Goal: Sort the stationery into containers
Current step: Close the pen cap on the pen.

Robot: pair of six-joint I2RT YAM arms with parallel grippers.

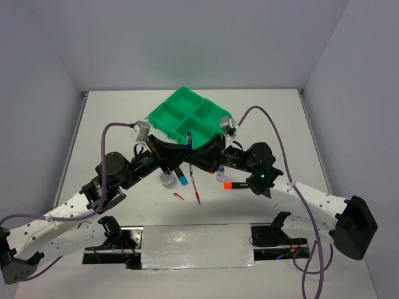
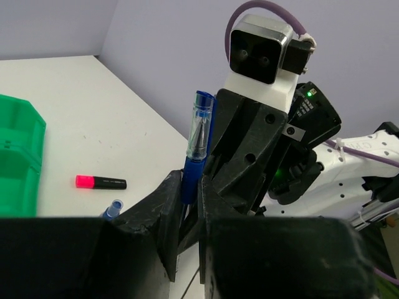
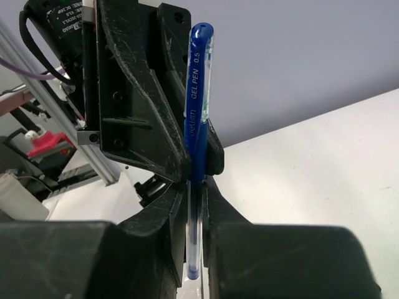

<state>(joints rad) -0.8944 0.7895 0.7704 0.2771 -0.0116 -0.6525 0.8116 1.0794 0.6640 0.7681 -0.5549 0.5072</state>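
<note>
A blue gel pen (image 2: 201, 134) stands upright between both grippers, which meet above the table just in front of the green four-compartment tray (image 1: 187, 115). My left gripper (image 2: 190, 187) is shut on the pen's blue grip. My right gripper (image 3: 196, 187) is shut on the clear barrel of the same pen (image 3: 198, 93). In the top view the left gripper (image 1: 184, 152) and the right gripper (image 1: 199, 149) touch tip to tip and hide part of the pen. The tray compartments look empty.
On the table below the grippers lie a round grey tin (image 1: 167, 180), a blue-capped highlighter (image 1: 182, 178), a thin red pen (image 1: 196, 190), a small red piece (image 1: 179, 197), a clear blue-capped bottle (image 1: 220, 176) and an orange-capped highlighter (image 1: 237, 185).
</note>
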